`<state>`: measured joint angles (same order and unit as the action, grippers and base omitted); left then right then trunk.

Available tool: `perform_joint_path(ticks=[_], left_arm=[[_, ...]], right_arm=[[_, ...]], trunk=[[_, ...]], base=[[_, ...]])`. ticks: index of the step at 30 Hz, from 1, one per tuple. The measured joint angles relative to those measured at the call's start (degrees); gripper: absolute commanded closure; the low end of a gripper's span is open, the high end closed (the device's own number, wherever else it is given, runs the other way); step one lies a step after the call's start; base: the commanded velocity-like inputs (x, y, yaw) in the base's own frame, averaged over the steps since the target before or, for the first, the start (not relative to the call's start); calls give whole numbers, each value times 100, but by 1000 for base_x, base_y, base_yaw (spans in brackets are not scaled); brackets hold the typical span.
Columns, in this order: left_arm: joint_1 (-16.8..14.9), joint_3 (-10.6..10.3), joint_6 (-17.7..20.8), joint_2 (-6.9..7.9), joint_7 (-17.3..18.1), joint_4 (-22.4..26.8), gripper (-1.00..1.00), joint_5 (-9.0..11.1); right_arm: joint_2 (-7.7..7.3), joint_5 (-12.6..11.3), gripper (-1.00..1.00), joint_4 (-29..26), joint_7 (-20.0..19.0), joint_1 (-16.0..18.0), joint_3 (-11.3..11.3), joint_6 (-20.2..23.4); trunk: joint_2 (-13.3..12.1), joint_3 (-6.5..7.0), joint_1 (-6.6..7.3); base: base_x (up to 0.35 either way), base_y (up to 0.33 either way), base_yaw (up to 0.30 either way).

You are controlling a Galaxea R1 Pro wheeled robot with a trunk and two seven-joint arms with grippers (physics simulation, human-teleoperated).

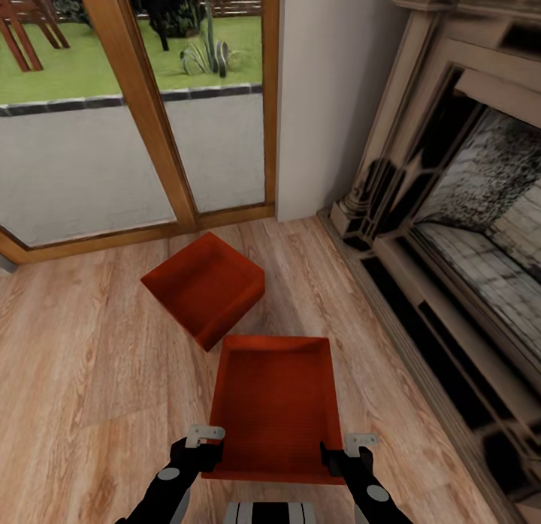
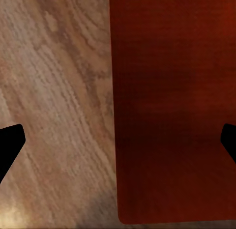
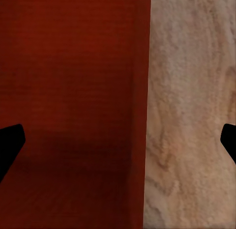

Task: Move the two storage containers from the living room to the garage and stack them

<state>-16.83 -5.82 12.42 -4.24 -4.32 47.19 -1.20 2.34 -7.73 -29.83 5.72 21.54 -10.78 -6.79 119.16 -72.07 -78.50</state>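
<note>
Open grippers (image 1: 204,443) (image 1: 353,447) straddle near container (image 1: 274,404), seemingly still on the floor.

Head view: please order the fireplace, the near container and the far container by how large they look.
1. Fireplace.
2. Near container.
3. Far container: looks smaller, but it lies farther away, so true size is unsure.

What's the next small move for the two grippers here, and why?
Probably lower both a little and shut on the near container. Left gripper and right gripper are both open, each straddling one long side wall, wood floor outside it. The far container lies apart, by the glass door, so it shouldn't interfere.
</note>
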Motion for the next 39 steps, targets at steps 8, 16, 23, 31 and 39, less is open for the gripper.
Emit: perform_joint_path(ticks=[8, 16, 23, 31, 39], left_arm=[[-2, 0, 0, 0, 1, -1, -100, -2], [0, 0, 0, 0, 3, -2, -100, 0], [0, 0, 0, 0, -1, -4, -100, -2], [-2, 1, 0, -1, -1, -7, -100, -1], [-1, 4, -9, 5, 7, -9, -100, -4]], right_arm=[[0, 14, -100, 0, 0, 1, 0, 0], [0, 16, -100, 0, 0, -1, 0, 0], [0, 20, -100, 0, 0, -3, 0, 0], [0, 24, -100, 0, 0, 0, 0, 0], [0, 25, -100, 0, 0, -2, 0, 0]], trunk=[[119, -53, -65], [440, -197, -241], [721, -323, -395], [802, -359, -439], [802, -359, -439]], base=[[0, 0, 0], [0, 0, 0], [0, 0, 0], [0, 0, 0], [0, 0, 0]])
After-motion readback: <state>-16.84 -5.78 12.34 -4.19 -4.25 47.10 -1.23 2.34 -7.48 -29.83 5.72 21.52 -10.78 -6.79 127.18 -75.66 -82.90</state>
